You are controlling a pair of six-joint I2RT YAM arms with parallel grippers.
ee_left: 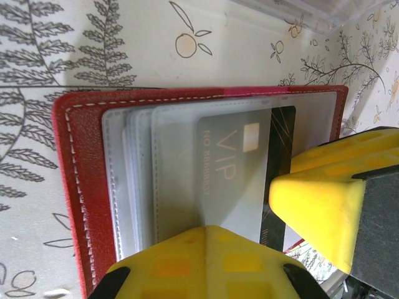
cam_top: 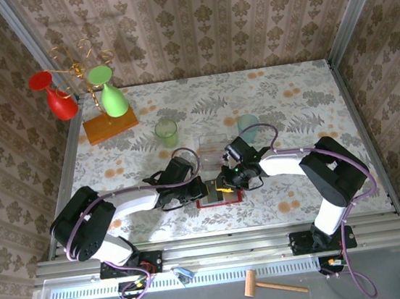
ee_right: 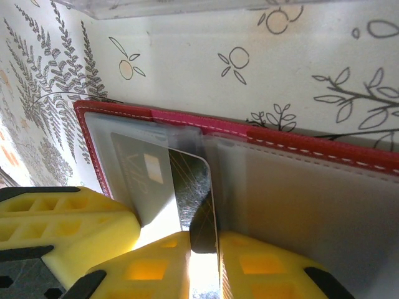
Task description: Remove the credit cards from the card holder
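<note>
**Right claw around the dark card over the open wallet**

The wallet (cam_top: 219, 200) is lying open and flat on the table (cam_top: 288, 95), near its front edge, right between the two arms. Both claws are crowding in on it from either side.

The right claw (ee_right: 201, 265) has the dark card (ee_right: 193, 199) between its yellow fingers. The card is lying flat, its far end sitting in a clear pocket.

The left claw (ee_left: 206, 243) is pressing down on the pocket side of the wallet. Its fingers are looking pressed together, with nothing showing between them.

The card's VIP part (ee_left: 234, 168), pale grey with a small chip, is sitting under the clear plastic. More clear pockets are fanning out toward the wallet's stitched red edge.

Behind the wallet a clear box (cam_top: 212, 143) is standing, with a green cup (cam_top: 166, 132) on its left and a teal cup (cam_top: 247, 125) on its right. A mallet (cam_top: 275, 285) is lying off the table, in front of the arm bases.
</note>
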